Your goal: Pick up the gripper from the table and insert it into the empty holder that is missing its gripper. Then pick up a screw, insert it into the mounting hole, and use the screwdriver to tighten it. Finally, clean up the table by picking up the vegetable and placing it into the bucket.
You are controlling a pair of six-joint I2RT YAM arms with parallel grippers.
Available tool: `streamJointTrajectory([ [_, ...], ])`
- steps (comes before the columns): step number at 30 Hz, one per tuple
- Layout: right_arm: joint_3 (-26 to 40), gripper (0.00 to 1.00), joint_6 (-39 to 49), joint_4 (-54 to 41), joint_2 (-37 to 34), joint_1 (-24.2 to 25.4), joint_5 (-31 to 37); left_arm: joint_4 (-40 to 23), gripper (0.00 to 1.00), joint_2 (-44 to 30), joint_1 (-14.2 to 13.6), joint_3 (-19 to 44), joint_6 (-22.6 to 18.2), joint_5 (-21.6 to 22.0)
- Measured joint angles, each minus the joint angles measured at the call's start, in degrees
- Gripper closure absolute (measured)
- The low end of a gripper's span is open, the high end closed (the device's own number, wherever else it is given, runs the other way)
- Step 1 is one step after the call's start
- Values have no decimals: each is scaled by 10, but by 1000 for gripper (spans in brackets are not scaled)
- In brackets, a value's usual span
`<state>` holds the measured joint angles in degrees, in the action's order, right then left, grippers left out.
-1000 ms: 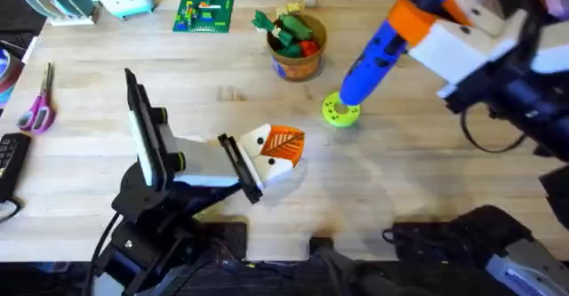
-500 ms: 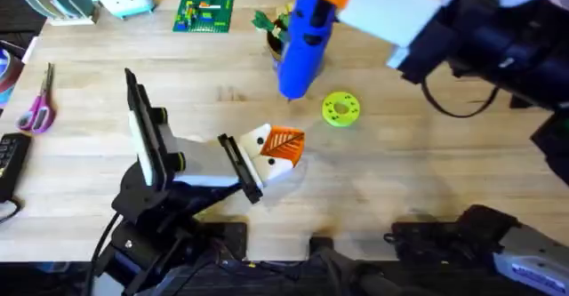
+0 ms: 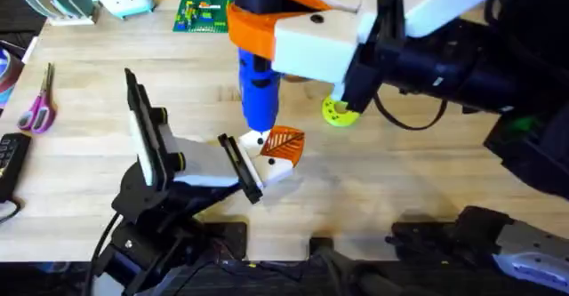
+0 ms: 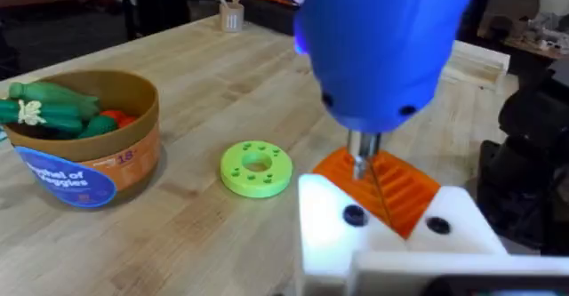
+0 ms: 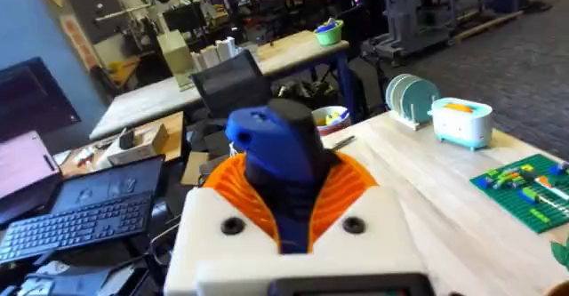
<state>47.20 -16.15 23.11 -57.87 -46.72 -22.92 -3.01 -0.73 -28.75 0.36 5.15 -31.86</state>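
My right gripper (image 5: pixel 283 209) is shut on the blue screwdriver (image 3: pixel 258 74), held upright over the table's middle. Its metal tip (image 4: pixel 360 161) comes down on the cream-white holder (image 3: pixel 256 141), beside the ribbed orange gripper (image 3: pixel 284 143) seated in it. My left gripper (image 3: pixel 267 158) grips nothing; the holder is part of it, just above the table. The orange-yellow bucket (image 4: pixel 116 154) holds green and red toy vegetables. I cannot make out a screw under the tip. The dark teal vegetable is in the bucket.
A lime-green disc with holes (image 3: pixel 336 111) lies right of the holder. My right arm (image 3: pixel 444 56) stretches across the back of the table. Pink scissors (image 3: pixel 37 109) lie at the left edge, and a green brick plate (image 3: pixel 203 12) at the back.
My right arm has swung the screwdriver leftward from over the lime disc and brought its tip down at the holder. My left arm has held still.
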Motion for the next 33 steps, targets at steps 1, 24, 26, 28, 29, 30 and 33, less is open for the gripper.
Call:
streamJointTrajectory([
  [1, 0, 890, 3, 0, 0, 0, 0, 0, 988, 0, 0, 0, 0, 0],
  [24, 0, 898, -8, -9, -4, 0, -5, 0, 988, 0, 0, 0, 0, 0],
  [26, 0, 899, -15, -9, -4, 0, -5, 0, 988, 0, 0, 0, 0, 0],
  [28, 0, 899, -17, -7, -8, 0, -5, 0, 988, 0, 0, 0, 0, 0],
  [29, 1, 900, -19, -6, -11, 0, -5, 0, 988, 0, 0, 0, 0, 0],
  [30, 1, 901, -19, -5, -14, 0, -5, 0, 988, 0, 0, 0, 0, 0],
  [33, 1, 902, -21, -4, -18, 0, -5, 0, 988, 0, 0, 0, 0, 0],
])
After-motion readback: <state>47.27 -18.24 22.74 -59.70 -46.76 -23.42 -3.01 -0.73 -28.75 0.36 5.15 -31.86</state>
